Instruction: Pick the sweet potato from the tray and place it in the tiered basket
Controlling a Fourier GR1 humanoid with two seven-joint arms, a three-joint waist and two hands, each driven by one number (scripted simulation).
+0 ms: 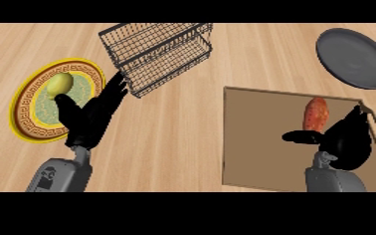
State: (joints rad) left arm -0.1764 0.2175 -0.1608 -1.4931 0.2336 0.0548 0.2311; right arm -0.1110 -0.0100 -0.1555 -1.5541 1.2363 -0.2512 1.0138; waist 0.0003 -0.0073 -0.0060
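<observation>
Now sweet potato (317, 114) on tray (257, 139), long axis near-far; right robot hand (345, 140) loosely bent beside it.

Two grey forearms rise from the lower edge of the frame; the left hand (94, 114) sits at the lower left, its fingers straight and slanting toward the upper right, thumb spread to the left; the right hand (345, 139) sits at the lower right, palm turned inward, fingers loosely bent upward, thumb jutting left; it holds nothing.
</observation>
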